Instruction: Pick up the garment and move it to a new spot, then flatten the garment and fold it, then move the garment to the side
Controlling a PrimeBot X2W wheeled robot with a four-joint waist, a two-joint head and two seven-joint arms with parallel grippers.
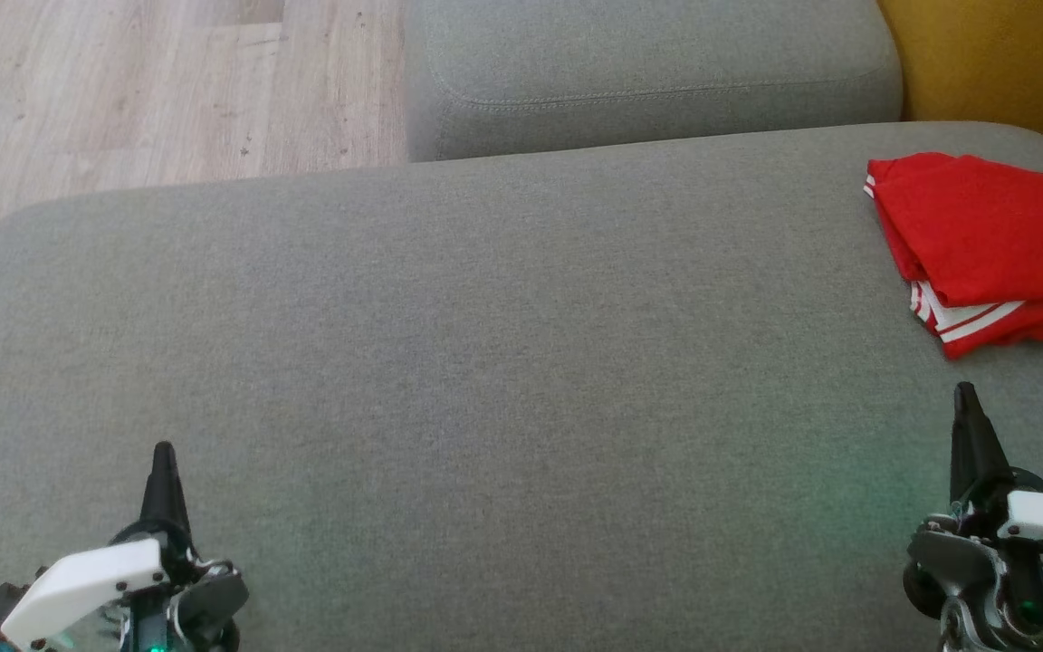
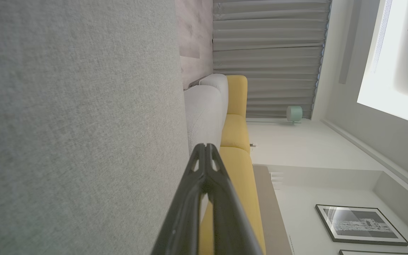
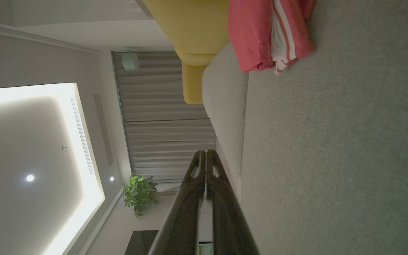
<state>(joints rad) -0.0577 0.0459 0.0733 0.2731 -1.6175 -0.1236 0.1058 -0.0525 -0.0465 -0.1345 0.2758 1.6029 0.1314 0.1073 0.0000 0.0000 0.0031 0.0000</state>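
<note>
- Folded red jersey garment [image 1: 983, 235]: bright red, white stripes along the hems, dark lettering at its right edge.
- Broad grey woven-fabric sofa cushion [image 1: 485, 362]: even mid-grey, fine fleck.
- Mustard-yellow upholstered sofa section [image 1: 992, 54]: solid colour.
- Pale wood-grain plank floor [image 1: 123, 81]: beige with grey streaks.
- left gripper [image 1: 164, 450] and right gripper [image 1: 965, 389]: black fingers, white shells, small green lights.
- Grey pleated curtain [image 2: 267, 53]: tonal bands of light and shade.
- Leafy potted plant [image 3: 138, 193]: green.
</note>
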